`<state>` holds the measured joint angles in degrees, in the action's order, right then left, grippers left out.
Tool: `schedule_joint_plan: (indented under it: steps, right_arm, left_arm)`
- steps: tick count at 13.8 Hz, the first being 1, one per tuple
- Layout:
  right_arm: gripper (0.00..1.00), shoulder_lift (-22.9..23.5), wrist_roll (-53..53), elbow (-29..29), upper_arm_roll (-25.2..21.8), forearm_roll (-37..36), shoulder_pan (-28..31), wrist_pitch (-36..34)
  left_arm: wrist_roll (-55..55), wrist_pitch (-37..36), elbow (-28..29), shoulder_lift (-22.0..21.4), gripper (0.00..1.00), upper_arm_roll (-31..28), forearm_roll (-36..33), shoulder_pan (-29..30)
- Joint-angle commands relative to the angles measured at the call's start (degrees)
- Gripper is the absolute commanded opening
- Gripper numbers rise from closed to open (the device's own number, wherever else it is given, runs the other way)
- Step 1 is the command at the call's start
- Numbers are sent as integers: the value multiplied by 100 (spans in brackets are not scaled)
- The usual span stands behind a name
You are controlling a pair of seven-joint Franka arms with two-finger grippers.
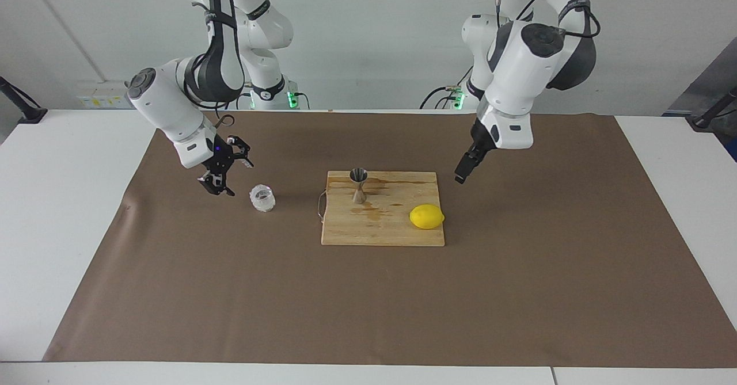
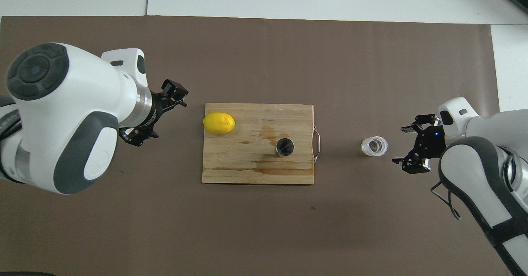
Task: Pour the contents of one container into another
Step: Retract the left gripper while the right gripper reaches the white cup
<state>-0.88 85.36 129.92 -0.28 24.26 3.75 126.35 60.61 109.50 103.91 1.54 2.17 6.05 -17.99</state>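
The small clear glass cup [image 1: 262,197] [image 2: 374,146] stands upright on the brown mat, apart from the board. My right gripper [image 1: 230,173] [image 2: 399,144] hangs low just beside it, toward the right arm's end of the table. It is open, its jaws face the cup, and a small gap separates them from it. The silver jigger [image 1: 358,185] [image 2: 285,147] stands upright on the wooden cutting board [image 1: 397,231] [image 2: 247,160]. My left gripper [image 1: 463,174] [image 2: 169,116] is open and holds nothing. It hovers over the mat just off the board's edge near the lemon.
A yellow lemon [image 1: 426,216] [image 2: 219,123] lies on the board's corner toward the left arm's end. The board has a wire handle [image 1: 320,206] on the side facing the cup. A brown mat [image 1: 368,304] covers the white table.
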Motion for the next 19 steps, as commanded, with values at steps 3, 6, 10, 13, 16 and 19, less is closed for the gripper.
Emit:
schedule_joint_plan:
  steps: [3,6,10,13,16,19]
  right_arm:
    - [100,272,806,358,54,606,152,636]
    - [100,430,1052,473,54,747,91,987]
    - [100,606,1289,622,63,1132,-208,1400]
    - [100,633,1483,719,63,1371,-349,1639]
    - [100,642,1475,719,63,1389,-358,1691]
    - [100,668,1475,719,63,1389,-349,1709]
  left_arm:
    - [-1857,-684,226,-549,100,65,-60,892]
    - [-3086,-773,200,-611,100,56,-60,1323]
    - [-4554,-781,147,-602,100,38,-87,1649]
    - [-5600,-895,77,-593,100,21,-699,1649]
    - [-6324,-1219,-194,-523,100,12,-790,1667]
    - [-6334,-1589,-765,-304,100,12,-738,1763]
